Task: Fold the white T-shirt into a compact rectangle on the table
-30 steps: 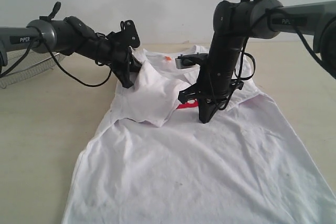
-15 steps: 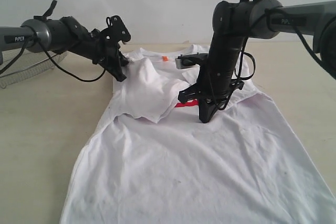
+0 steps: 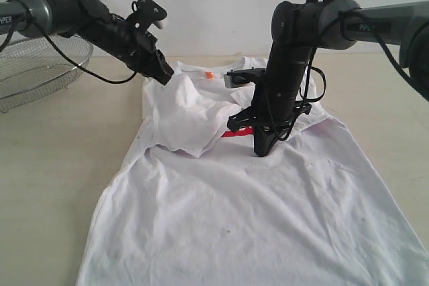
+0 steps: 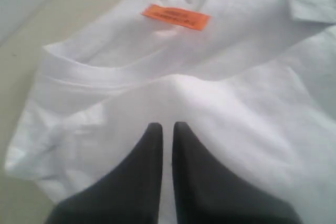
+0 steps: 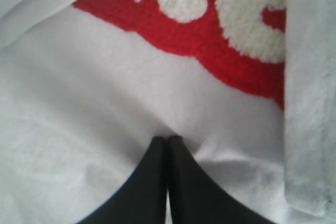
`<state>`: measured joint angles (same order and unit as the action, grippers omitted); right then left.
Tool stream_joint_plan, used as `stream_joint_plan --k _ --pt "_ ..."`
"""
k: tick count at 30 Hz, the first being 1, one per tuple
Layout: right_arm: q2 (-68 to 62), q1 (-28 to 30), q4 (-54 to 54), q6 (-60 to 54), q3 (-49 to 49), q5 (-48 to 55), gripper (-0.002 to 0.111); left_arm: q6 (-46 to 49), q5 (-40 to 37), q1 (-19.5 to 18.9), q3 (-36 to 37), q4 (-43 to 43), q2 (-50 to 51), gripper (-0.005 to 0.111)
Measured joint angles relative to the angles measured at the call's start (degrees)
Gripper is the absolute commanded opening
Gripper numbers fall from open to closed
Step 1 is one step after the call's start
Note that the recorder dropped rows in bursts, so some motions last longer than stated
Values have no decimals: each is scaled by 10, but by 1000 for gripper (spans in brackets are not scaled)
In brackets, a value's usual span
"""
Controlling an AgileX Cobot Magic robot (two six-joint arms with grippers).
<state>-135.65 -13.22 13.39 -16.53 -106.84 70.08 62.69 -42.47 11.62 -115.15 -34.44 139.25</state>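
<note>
Pressing down with my right claw (image 3: 261, 153), I have it clenched, tips together on the cloth just on the hem side of the red chest band (image 5: 210, 56), and the fabric puckers around them. The white T-shirt (image 3: 255, 219) lies spread on the pale surface (image 3: 53, 159), its body fanning out wide from the band, with one sleeve (image 3: 184, 118) folded in over the chest so that it covers part of the band. My left claw (image 3: 166, 77) is clenched too, raised on the collar side of the band, its tips at the heaped top of that folded sleeve. I cannot tell whether any cloth is pinched between them. The orange neck label (image 4: 176, 17) sits beyond the band, inside the collar. A wire-mesh basket (image 3: 40, 65) stands on the surface well away from the band, past my left arm.
</note>
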Motion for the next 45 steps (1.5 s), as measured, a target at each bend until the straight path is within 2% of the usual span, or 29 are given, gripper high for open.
stream_joint_plan --k 4,9,17,28,32,37,41,45 --pt "0 0 0 -4 0 0 0 -107 -4 24 1 52 4 5" --pt "0 0 -1 -7 0 0 0 -159 12 24 3 75 41 5" --pt "0 0 -3 -7 0 0 0 -240 33 17 3 163 41 5" --pt "0 -2 -10 -7 -1 0 0 -247 38 -25 2 182 41 5" --pt "0 -2 -10 -7 -2 0 0 -247 41 -31 2 195 41 5" --pt "0 -2 -10 -6 -2 0 0 -203 40 -36 3 162 36 5" --pt "0 -2 -10 -6 -2 0 0 -204 41 -37 3 184 20 5" --pt "0 -2 -10 -6 -2 0 0 -198 8 -43 3 169 -4 5"
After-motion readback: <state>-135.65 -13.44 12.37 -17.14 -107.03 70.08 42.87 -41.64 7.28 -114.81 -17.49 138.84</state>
